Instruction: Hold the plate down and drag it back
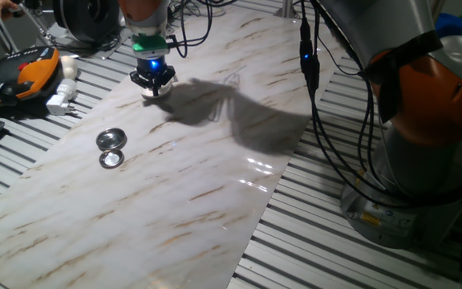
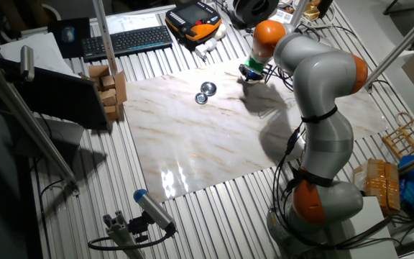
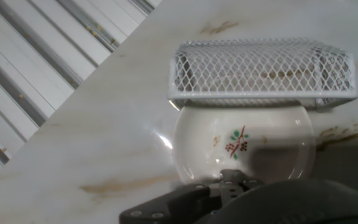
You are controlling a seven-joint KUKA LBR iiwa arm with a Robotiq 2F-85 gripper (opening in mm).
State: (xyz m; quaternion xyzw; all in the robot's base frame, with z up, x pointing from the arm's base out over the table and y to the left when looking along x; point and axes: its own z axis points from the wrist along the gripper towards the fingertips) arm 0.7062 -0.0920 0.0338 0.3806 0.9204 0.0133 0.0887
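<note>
The plate [image 3: 238, 146] is a small white round dish with a tiny red and green sprig in its centre. In the hand view it lies on the marble board just beyond my dark fingertips [image 3: 232, 182], which meet at its near rim. A white wire-mesh piece [image 3: 263, 70] covers its far edge. In one fixed view my gripper [image 1: 152, 83] points straight down at the board's far left part, and a sliver of the plate [image 1: 148, 94] shows beneath it. The other fixed view shows the gripper [image 2: 250, 73] at the board's far side. The fingers look shut, with nothing between them.
Two shiny metal discs [image 1: 111, 139] [image 1: 112, 159] lie on the board near its left edge, short of the gripper. An orange and black pendant [image 1: 30, 71] and a white plug [image 1: 61, 101] sit on the slatted table beyond. Cardboard boxes [image 2: 110, 90] stand by the board.
</note>
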